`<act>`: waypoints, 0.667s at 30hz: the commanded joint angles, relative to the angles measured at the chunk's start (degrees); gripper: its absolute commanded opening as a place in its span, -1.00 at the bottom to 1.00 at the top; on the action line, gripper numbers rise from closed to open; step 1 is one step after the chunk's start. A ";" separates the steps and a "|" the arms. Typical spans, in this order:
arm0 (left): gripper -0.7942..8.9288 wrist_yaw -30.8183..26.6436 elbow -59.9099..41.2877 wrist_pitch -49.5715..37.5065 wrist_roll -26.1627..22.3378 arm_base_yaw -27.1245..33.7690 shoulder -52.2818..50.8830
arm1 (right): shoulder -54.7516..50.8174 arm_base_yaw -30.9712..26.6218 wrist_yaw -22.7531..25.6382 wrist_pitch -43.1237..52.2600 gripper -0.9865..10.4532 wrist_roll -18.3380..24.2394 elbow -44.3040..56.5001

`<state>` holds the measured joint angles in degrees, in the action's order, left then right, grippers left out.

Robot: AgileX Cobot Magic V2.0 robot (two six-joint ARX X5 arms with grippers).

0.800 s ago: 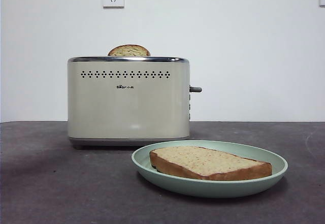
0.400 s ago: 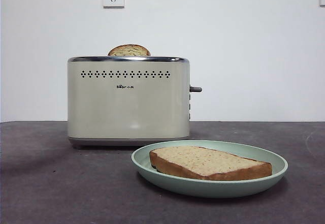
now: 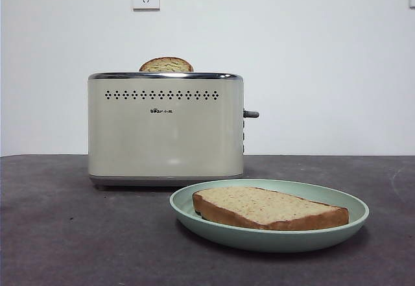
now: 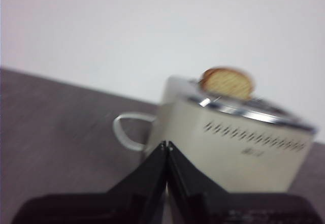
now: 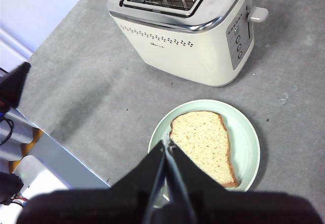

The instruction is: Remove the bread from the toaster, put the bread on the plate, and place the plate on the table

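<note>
Above the mint-green plate my right gripper hangs pressed together; bread lies flat on it, plate resting on the table, task seemingly done.

Before me: plate on the table, in front of and right of the toaster. Bread flat in plate. Second slice upright in my toaster's rear slot.

Left wrist view all motion-blurred; second slice mostly hidden in toaster, only dome visible.
</note>
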<state>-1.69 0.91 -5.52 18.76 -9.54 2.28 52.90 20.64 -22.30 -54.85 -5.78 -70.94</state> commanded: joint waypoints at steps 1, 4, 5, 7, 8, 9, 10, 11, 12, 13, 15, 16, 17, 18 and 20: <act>-0.84 0.24 -0.68 5.14 0.04 1.60 -2.27 | -0.04 0.09 0.22 0.24 -0.83 -0.37 0.13; -0.84 -0.22 -0.68 12.02 -1.22 2.51 -2.16 | -0.07 0.09 0.22 0.24 -0.83 -0.37 0.13; -0.84 -0.81 -0.68 14.75 -1.20 2.51 -2.16 | -0.07 0.09 0.17 0.26 -0.83 -0.37 0.13; -0.84 -0.22 -0.68 16.26 -2.34 2.51 -2.16 | -0.04 0.07 0.20 0.24 -0.83 -0.37 0.13; -0.84 0.55 -0.68 16.48 -3.19 2.47 -2.16 | -0.07 0.09 0.17 0.26 -0.83 -0.37 0.13; -0.84 0.92 -0.68 16.44 -3.69 2.47 -2.16 | -0.07 0.09 0.20 0.26 -0.83 -0.37 0.13; -0.84 0.83 -0.68 16.46 -4.15 2.47 -2.16 | -0.07 0.09 0.17 0.24 -0.83 -0.37 0.13; -0.84 0.57 -0.68 16.35 -4.24 2.47 -2.16 | -0.07 0.09 0.20 0.26 -0.83 -0.37 0.13; -0.84 0.33 -0.68 16.24 -4.22 2.47 -2.16 | -0.07 0.09 0.20 0.26 -0.83 -0.37 0.13; -0.84 0.24 -0.68 16.09 -4.22 2.54 -2.16 | -0.07 0.09 0.20 0.26 -0.83 -0.37 0.13; -0.84 0.31 -0.68 16.06 -4.22 2.56 -2.16 | -0.07 0.09 0.20 0.24 -0.83 -0.37 0.13; -0.84 0.33 -0.68 16.06 -4.22 2.51 -2.16 | -0.07 0.09 0.20 0.26 -0.83 -0.37 0.13; -0.84 0.31 -0.68 16.09 -4.22 2.51 -2.14 | -0.07 0.09 0.20 0.26 -0.83 -0.37 0.13; -0.84 0.28 -0.68 16.09 -4.22 2.51 -2.14 | -0.04 0.09 0.20 0.26 -0.83 -0.37 0.13; -0.84 0.28 -0.68 16.06 -4.22 2.51 -2.14 | -0.04 0.09 0.17 0.26 -0.83 -0.37 0.13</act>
<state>-1.30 0.95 10.85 15.44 -7.18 0.27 52.86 20.64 -22.30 -54.85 -5.78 -70.94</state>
